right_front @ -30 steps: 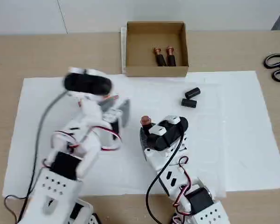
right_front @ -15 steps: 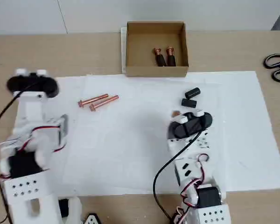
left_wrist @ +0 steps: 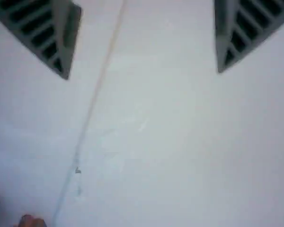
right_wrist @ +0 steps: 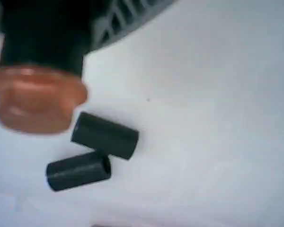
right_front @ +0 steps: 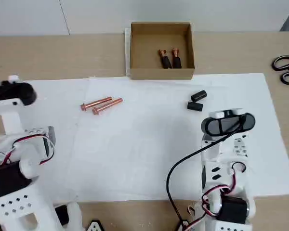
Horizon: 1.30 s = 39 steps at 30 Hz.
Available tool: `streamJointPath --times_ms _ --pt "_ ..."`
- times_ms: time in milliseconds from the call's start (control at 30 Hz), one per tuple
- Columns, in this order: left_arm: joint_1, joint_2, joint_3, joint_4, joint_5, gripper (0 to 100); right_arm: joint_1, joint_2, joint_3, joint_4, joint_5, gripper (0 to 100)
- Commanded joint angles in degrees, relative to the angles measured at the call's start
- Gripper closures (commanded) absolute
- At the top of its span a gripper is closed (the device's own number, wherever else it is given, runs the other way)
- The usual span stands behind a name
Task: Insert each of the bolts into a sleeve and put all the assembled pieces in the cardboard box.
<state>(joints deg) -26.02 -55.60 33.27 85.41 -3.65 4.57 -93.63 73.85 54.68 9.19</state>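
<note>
Two copper bolts [right_front: 101,103] lie side by side on the white paper [right_front: 144,154], left of centre. Two black sleeves [right_front: 196,101] lie loose near the paper's far edge; they also show in the right wrist view as a pair of sleeves [right_wrist: 92,151]. The cardboard box [right_front: 135,48] holds two assembled pieces [right_front: 169,57]. My right gripper [right_wrist: 47,33] is shut on a bolt pushed into a sleeve, its copper head [right_wrist: 38,101] sticking out, just short of the loose sleeves. My left gripper [left_wrist: 142,38] hangs open over bare paper at the left, with the bolts' heads [left_wrist: 23,221] nearby.
Scissors [right_front: 286,67] lie on the wooden table at the far right. The left arm [right_front: 19,144] stands at the paper's left edge, the right arm [right_front: 226,125] right of centre. A broad stretch of paper lies bare between them.
The left arm swung back to the left, uncovering the two bolts. The right arm moved to the right, carrying its bolt and sleeve towards the loose sleeves.
</note>
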Motion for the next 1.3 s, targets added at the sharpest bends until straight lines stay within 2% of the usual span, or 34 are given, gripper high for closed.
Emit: streamJointPath --times_ms 0,167,267,433,600,933,1267 --pt "-0.3 -0.8 -3.3 0.6 4.7 81 0.2 9.4 -10.0 -4.6 0.4 99.5" --pt "-0.3 -0.8 -3.4 3.3 8.5 81 -2.1 30.7 -22.0 -11.4 0.1 99.5" --pt "-0.4 -0.8 -3.2 3.5 8.4 81 -4.8 44.3 -30.3 -14.6 -0.7 99.5" --pt "-0.3 -0.8 -3.5 4.7 8.4 81 -7.8 64.2 -44.1 -23.6 -6.4 99.5" --pt "-0.3 -0.9 -3.5 5.3 8.4 81 -11.4 81.0 -57.3 -29.6 -6.7 99.5" --pt "0.0 -0.9 -3.3 5.7 8.4 81 -18.3 104.6 -79.2 -38.8 -6.7 99.5" --pt "0.0 -0.9 -3.2 5.7 8.4 81 -20.2 125.2 -98.2 -38.9 -6.9 99.5"
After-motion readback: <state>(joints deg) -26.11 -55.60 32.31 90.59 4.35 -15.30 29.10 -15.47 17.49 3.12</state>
